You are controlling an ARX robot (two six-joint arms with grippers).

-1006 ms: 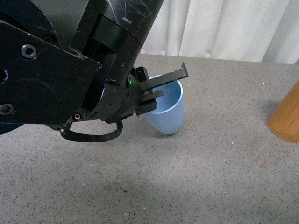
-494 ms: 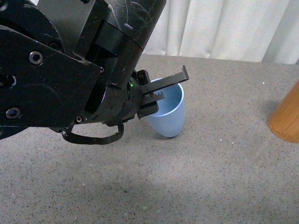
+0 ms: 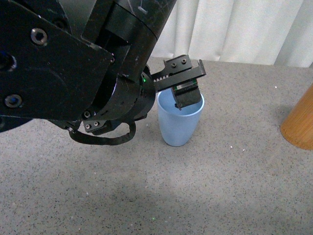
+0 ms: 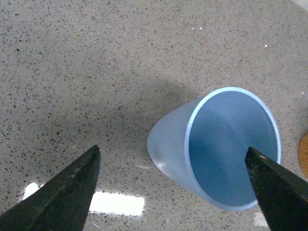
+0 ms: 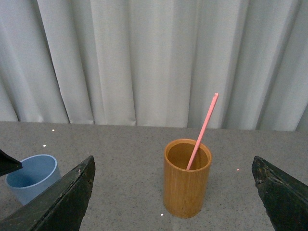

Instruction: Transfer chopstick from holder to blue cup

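The light blue cup [image 3: 180,122] stands upright on the grey speckled table. It also shows in the left wrist view [image 4: 216,149] and in the right wrist view [image 5: 31,178]; it is empty. My left gripper [image 3: 185,83] is open just above the cup's rim; in its own view [image 4: 173,190] one finger is over the cup's mouth and the other is over the table beside it. The tan wooden holder [image 5: 186,178] stands upright with one salmon-pink chopstick [image 5: 202,132] leaning in it. My right gripper [image 5: 173,192] is open and empty, facing the holder from a distance. The holder's edge [image 3: 299,122] shows at the front view's right.
White curtains [image 5: 144,57] hang behind the table's far edge. My left arm's black body [image 3: 73,63] fills the left of the front view. The grey table [image 3: 220,191] spreads in front of the cup and holder.
The cup has gone from tilted to standing upright. My left gripper has gone from holding the rim to open above it.
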